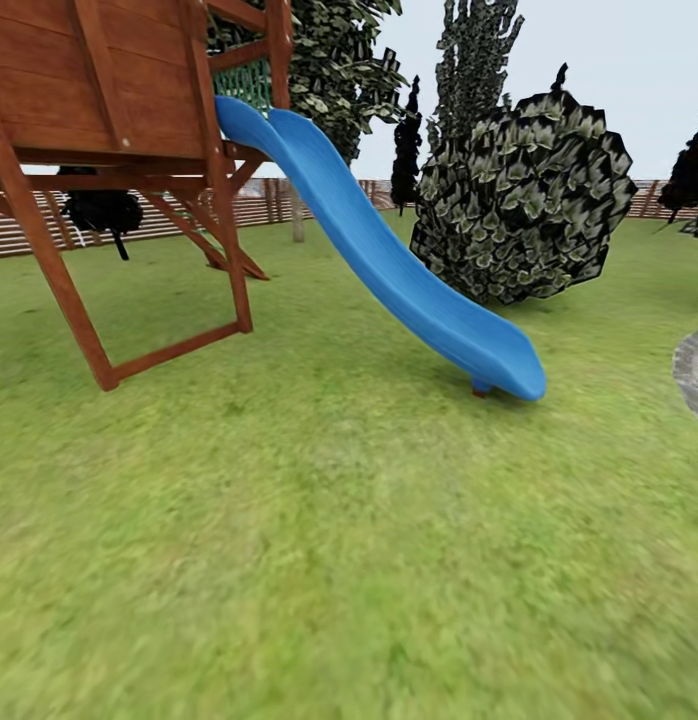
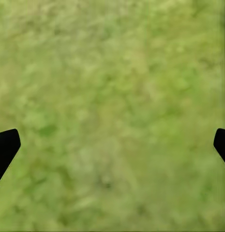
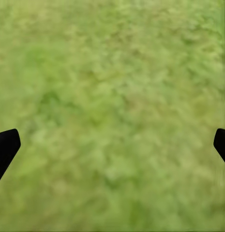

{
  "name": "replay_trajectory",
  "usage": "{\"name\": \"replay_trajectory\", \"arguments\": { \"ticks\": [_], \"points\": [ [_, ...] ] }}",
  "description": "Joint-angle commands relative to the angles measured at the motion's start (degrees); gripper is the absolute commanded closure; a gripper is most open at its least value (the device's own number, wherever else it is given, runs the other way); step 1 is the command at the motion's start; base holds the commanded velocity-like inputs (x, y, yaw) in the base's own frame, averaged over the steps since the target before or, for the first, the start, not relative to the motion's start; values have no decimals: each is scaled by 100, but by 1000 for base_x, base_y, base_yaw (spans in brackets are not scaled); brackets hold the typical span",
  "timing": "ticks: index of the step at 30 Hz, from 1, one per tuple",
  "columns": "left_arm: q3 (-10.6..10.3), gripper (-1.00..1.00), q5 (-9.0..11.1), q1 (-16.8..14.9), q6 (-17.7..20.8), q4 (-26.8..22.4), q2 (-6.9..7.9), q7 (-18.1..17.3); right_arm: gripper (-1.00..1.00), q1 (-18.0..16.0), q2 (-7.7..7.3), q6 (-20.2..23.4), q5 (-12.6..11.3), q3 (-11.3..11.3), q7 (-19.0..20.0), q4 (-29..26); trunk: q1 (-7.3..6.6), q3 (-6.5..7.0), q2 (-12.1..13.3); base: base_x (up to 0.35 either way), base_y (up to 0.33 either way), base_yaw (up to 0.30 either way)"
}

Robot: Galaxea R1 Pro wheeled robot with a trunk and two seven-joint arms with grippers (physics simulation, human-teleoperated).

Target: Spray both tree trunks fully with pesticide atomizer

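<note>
Still the hunting stage; wide green grass lawn [image 1: 319, 520], brown wooden playset [image 1: 109, 90] with blue plastic slide [image 1: 389, 260], round dark bush [image 1: 524, 195]; atomizer nowhere visible, so next means driving on; both grippers' black fingers [image 2: 6, 147] spread apart over grass, holding nothing.

A back garden w/ play equipment; grass lawn [image 1: 319, 560] runs wide in every direction; a wooden play tower [image 1: 119, 110] stands on it, blue slide [image 1: 389, 260] dropping from its deck to the grass; round dark bush [image 1: 524, 200] just beside the slide; slatted wooden fence [image 1: 259, 208] behind the tower; tall foliage [image 1: 339, 70] beyond, under open sky
</note>
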Motion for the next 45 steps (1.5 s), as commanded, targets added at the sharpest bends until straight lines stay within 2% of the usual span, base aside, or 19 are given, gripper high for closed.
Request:
{"name": "replay_trajectory", "arguments": {
  "ticks": [1,30,45],
  "points": [
    [0,-100,-1,0,0,0,0,0,-100,0,0,0,1,0,0,0,0,0,0,340,73,-186],
    [0,-100,2,0,0,6,0,0,-100,0,0,2,-4,0,0,0,0,0,0,339,75,-245],
    [7,-100,2,0,3,-2,0,0,-100,0,0,2,-3,0,0,0,0,0,0,145,14,-264]
  ]
}}
